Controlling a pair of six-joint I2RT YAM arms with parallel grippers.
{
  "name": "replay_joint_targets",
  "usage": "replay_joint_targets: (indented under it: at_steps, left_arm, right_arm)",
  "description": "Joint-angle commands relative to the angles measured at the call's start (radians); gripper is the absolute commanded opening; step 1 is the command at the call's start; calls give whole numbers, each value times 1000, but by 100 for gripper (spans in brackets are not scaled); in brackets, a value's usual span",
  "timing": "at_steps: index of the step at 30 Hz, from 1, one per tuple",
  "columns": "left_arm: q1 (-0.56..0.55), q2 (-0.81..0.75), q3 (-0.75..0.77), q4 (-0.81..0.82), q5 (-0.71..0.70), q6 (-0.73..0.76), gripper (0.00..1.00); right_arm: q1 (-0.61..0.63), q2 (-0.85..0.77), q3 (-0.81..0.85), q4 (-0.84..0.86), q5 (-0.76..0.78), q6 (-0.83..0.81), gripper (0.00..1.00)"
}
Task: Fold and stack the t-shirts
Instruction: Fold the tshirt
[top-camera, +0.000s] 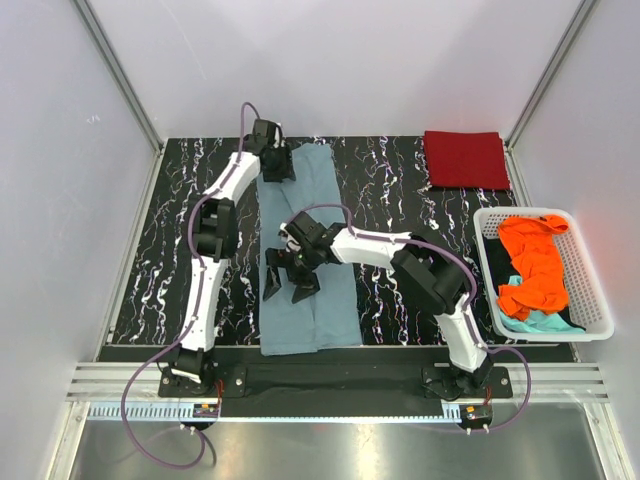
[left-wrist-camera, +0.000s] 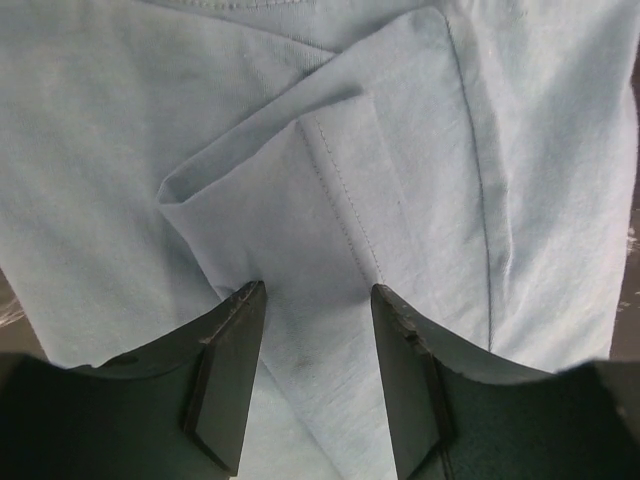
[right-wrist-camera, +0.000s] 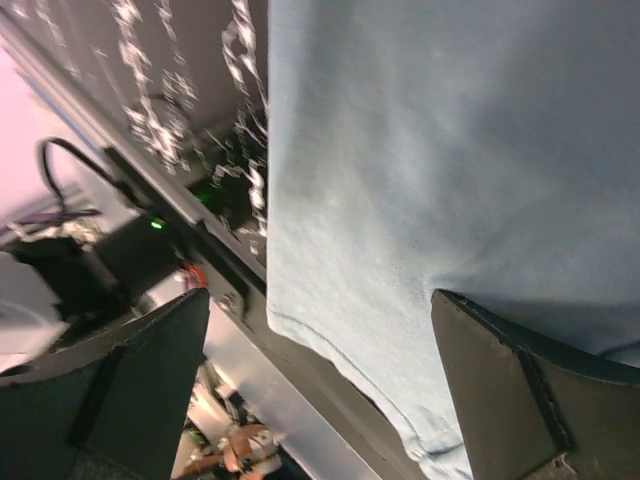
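A dusty grey-blue pair of trousers (top-camera: 312, 315) lies as a long narrow strip down the middle of the table. My left gripper (top-camera: 275, 166) hangs over its far end. In the left wrist view its jaws (left-wrist-camera: 318, 300) stand apart above a folded trouser flap (left-wrist-camera: 300, 170), gripping nothing. My right gripper (top-camera: 290, 283) is over the strip's left edge near the middle, open wide. In the right wrist view (right-wrist-camera: 320, 310) the trousers' hem (right-wrist-camera: 340, 340) runs between the fingers. A dark red t-shirt (top-camera: 466, 159) lies folded at the far right. Orange (top-camera: 535, 265) and teal (top-camera: 537, 322) t-shirts sit crumpled in the basket.
The white slatted basket (top-camera: 592, 295) stands at the right edge of the black marbled table (top-camera: 400, 200). White walls with metal posts enclose the back and sides. A metal rail (top-camera: 340, 385) with both arm bases runs along the near edge.
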Motion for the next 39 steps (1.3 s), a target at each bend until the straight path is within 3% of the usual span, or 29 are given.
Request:
replay_joint_targets:
  at_steps: [1, 4, 9, 14, 19, 24, 27, 31, 33, 36, 39]
  left_arm:
    - [-56, 40, 13, 60, 88, 50, 53]
    - [-61, 13, -7, 95, 61, 48, 53]
    - [-35, -105, -99, 140, 51, 54, 54]
    - [-4, -270, -176, 128, 68, 40, 56]
    - [22, -501, -306, 47, -5, 35, 60]
    - [34, -805, -599, -49, -21, 44, 61]
    - [24, -991, -858, -59, 19, 38, 60]
    - [16, -1190, -1223, -70, 102, -9, 58]
    - [7, -1285, -1295, -34, 109, -9, 59]
    - [4, -1290, -1302, 42, 126, 31, 61]
    - [-6, -1148, -1164, 71, 188, 52, 60]
  right_arm:
    - [-4, 34, 26, 187, -36, 96, 100]
    - [-2, 28, 18, 203, -14, 119, 100]
    - [-5, -61, -60, 186, 18, 26, 100]
    - [-10, -169, -57, 16, 56, -111, 100]
    - [-48, -316, -85, -182, 200, -175, 100]
    - [-180, -503, -239, -208, 172, -113, 100]
    - [-237, -572, -359, -182, 113, -74, 100]
    - [-248, -634, -482, -145, 147, -53, 100]
    - [-254, -641, -490, -132, 148, -44, 99]
    - [-260, -638, -465, -135, 132, -28, 99]
    - [-259, -675, -465, -138, 128, -1, 100]
